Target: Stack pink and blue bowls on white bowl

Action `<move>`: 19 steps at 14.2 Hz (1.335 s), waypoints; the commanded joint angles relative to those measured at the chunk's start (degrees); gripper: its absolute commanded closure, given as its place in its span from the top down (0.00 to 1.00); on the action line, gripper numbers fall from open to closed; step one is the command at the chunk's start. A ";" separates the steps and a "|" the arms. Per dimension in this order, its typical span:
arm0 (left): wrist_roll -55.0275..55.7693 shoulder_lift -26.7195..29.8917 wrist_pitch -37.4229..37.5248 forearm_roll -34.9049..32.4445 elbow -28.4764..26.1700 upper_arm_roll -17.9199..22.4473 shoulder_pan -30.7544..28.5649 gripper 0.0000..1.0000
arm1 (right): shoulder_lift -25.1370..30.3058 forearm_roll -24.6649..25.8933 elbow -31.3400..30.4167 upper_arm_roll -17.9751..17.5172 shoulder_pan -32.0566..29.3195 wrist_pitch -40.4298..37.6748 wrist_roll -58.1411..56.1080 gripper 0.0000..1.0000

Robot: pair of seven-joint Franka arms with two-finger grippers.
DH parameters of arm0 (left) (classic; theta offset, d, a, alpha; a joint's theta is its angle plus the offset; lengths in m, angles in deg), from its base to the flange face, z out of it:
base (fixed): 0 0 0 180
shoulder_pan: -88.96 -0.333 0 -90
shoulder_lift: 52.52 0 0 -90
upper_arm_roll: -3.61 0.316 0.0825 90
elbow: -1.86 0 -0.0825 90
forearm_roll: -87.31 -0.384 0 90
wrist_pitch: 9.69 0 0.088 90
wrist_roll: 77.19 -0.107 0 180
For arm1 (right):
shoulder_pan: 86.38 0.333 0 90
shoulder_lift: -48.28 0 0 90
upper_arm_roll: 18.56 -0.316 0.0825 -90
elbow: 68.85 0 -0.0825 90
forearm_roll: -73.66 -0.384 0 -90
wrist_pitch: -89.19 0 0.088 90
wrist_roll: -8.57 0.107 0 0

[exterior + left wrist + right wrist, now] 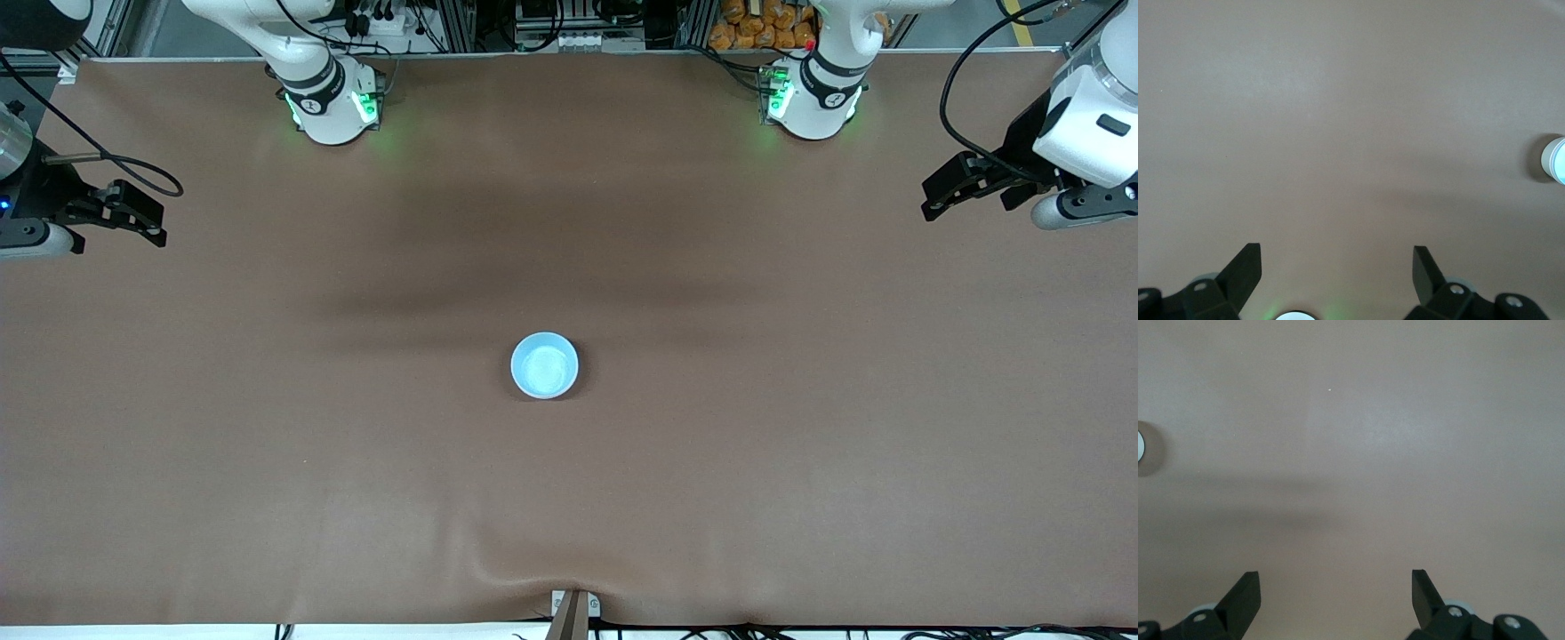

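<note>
Count: one bowl stack visible, light blue bowl (544, 365) on top, bowls under it not separable from above; two grippers, left gripper (944, 191) and right gripper (142, 216), both spread wide; one brown table (800, 427).

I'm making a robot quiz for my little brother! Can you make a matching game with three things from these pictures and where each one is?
Things:
1. blue bowl
2. left end effector
3. right end effector

Places:
A. open, up over the right arm's end of the table
B. sitting alone on the middle of the table
C. open, up over the left arm's end of the table

Pairs: 1-B, 2-C, 3-A
</note>
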 commanded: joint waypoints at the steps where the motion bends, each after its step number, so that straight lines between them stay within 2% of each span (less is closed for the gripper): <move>1: -0.51 1.07 0.24 0.59 -0.80 -0.33 -0.69 1.00 | 1.16 -1.35 -1.37 0.31 0.28 0.83 -0.61 1.00; 3: -0.51 0.90 -0.20 0.59 -0.71 -0.33 -0.69 1.00 | 1.16 -4.06 -1.37 0.57 0.10 1.27 -0.70 1.00; 19: -3.94 0.11 -0.38 -0.11 0.96 0.19 -0.77 1.00 | 1.16 -3.64 -1.37 0.57 0.10 1.01 -0.70 1.00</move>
